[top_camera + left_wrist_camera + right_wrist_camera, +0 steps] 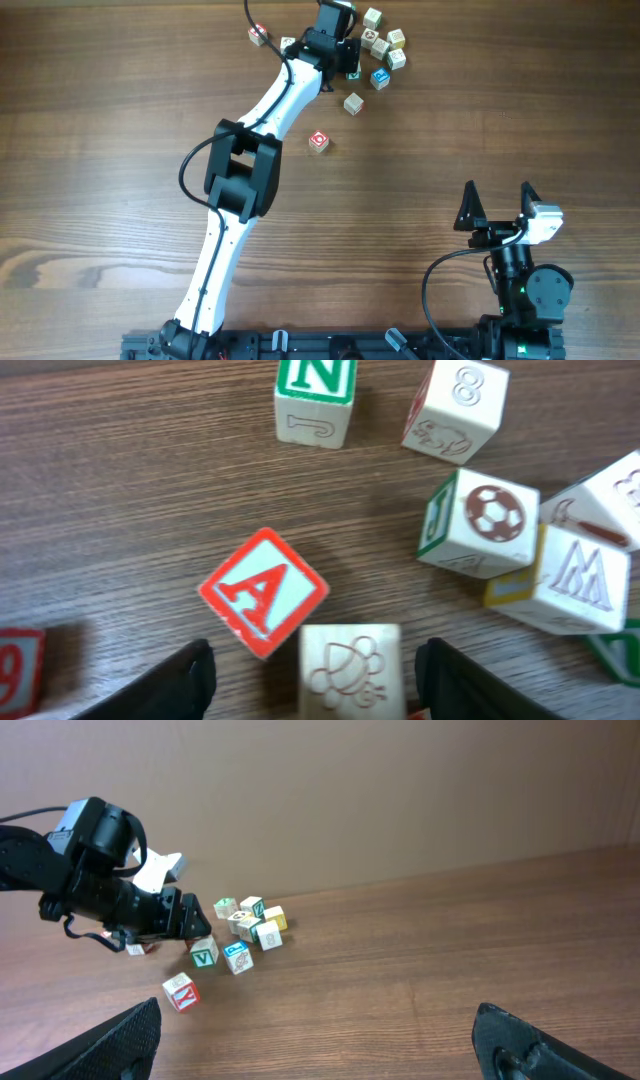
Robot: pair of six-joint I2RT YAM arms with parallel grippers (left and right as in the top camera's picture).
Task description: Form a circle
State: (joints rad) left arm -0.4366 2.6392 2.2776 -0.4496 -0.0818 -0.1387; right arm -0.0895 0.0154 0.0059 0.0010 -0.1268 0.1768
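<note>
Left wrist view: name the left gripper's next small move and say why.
Probably close the left gripper on the pale wooden cube with the engraved bug: it sits between the fingers, with gaps either side. The red-bordered letter A cube crowds its corner.

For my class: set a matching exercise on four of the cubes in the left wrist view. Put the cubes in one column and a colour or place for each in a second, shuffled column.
Column 1
1. A cube
2. N cube
3. ball cube
4. pale engraved cube

Column 2
a. green frame on its top face
b. between the fingers of the left gripper
c. red frame, turned corner-on
d. brown drawing on top, right of the A cube

Pairs: 1-c, 2-a, 3-d, 4-b
</note>
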